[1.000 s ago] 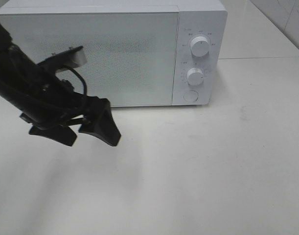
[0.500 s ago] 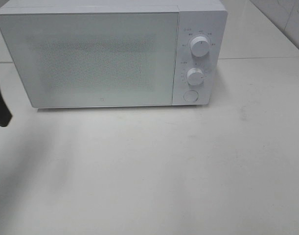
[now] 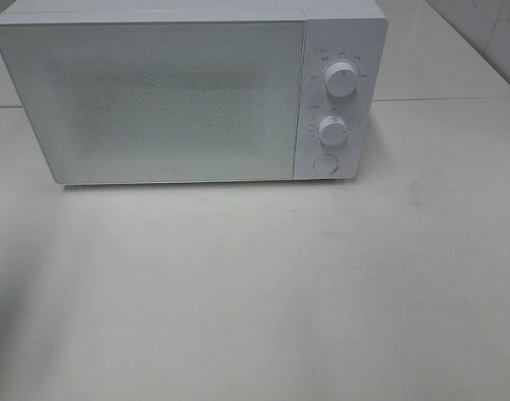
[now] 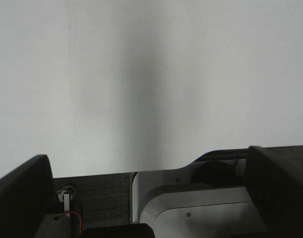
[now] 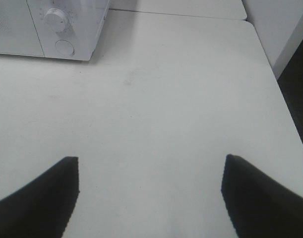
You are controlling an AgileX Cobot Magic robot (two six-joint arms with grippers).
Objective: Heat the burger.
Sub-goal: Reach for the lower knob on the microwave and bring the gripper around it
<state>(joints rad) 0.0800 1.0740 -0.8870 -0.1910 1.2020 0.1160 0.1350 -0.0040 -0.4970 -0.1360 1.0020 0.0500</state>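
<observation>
- No burger in any view (it might be behind the microwave door, which is closed and frosted, so I can't tell).
- Left gripper: jaws spread wide with nothing between them. It's outside the overhead shot.
- Right gripper: jaws also spread and empty, hanging over the table with the microwave well ahead of it.
- My guess on handling: the burger is light, soft and squashy, and the layers slide. I'd grab it across the bun's sides with a gentle squeeze and keep it level.
</observation>
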